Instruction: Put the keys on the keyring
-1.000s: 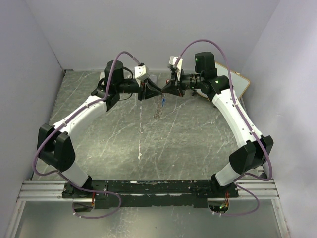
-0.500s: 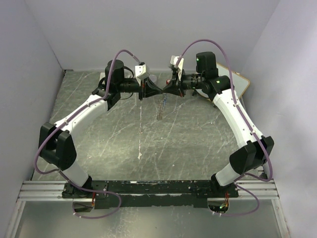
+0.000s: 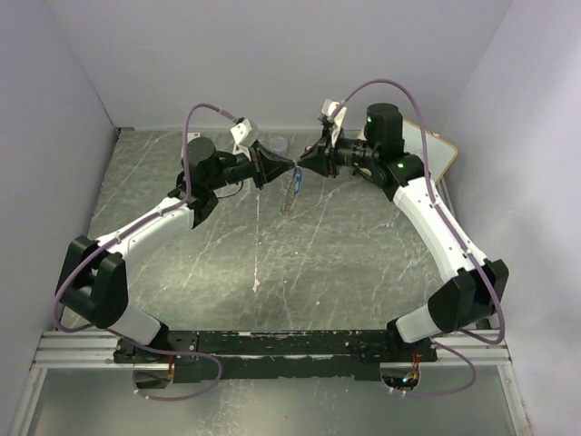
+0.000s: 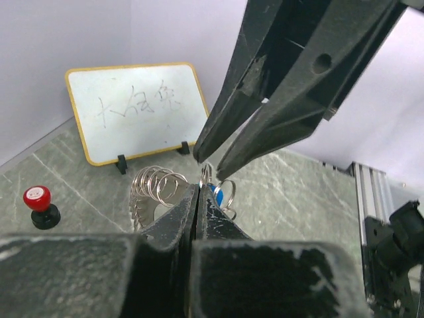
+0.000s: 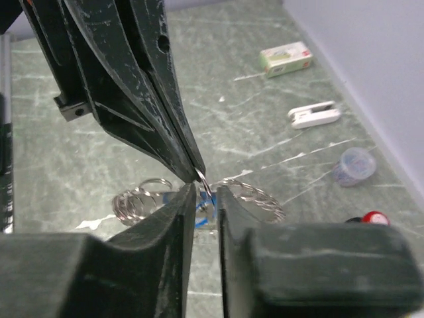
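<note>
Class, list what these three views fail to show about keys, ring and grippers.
Top view: keys and keyring too small to tell apart.
Left wrist: one blue key mostly hidden behind left gripper.
Right wrist: whether right gripper clamps the keyring; its fingers block it.

From above, the keyring (image 3: 290,196) is too small to read, and the meeting tips of the left claw (image 3: 291,165) and right claw (image 3: 302,165) cover the pinch; the clear cup (image 3: 277,143) sits part hidden behind the left claw; in the left wrist view the blue key (image 4: 216,194) shows only a sliver past that claw's blurred fingers (image 4: 165,258), which also cover the keyring's lower half; the right claw runs off the top edge; the writing on the whiteboard (image 4: 136,109) cannot be read; in the right wrist view a blurred finger cuts the red knob (image 5: 375,217), and whether the right claw presses the key cannot be told.
</note>
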